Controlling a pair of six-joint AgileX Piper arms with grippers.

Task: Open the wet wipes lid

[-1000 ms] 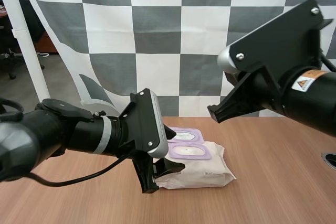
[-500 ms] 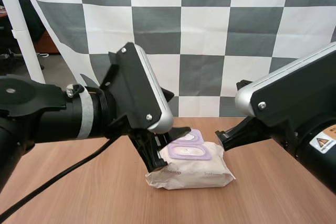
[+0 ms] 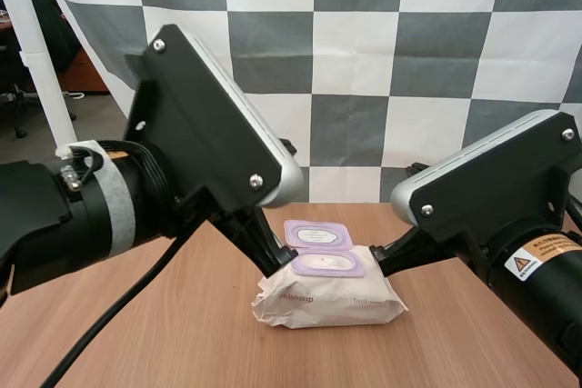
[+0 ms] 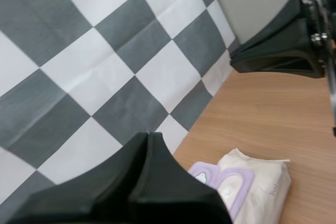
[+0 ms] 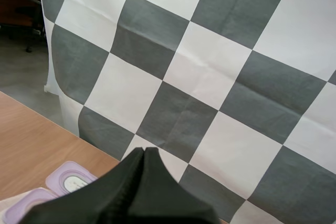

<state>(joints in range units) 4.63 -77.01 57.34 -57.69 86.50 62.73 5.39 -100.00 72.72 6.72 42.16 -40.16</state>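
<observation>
A white wet wipes pack lies on the wooden table, its purple lid flipped back and lying open behind the purple-rimmed opening. My left gripper is shut, its tips well above the pack, not touching it. In the left wrist view its fingers lie together as one wedge above the pack. My right gripper is held shut high above the table. Its closed wedge shows near the open lid.
Both arms' large bodies lean in over the table from either side of the pack. Bare wood lies in front of the pack and to its left. In the left wrist view the right gripper hovers over the table beyond the pack.
My left gripper has gone from open to shut and its arm has risen. The right arm has come down a little but is still high above the table. The lid stays open.
</observation>
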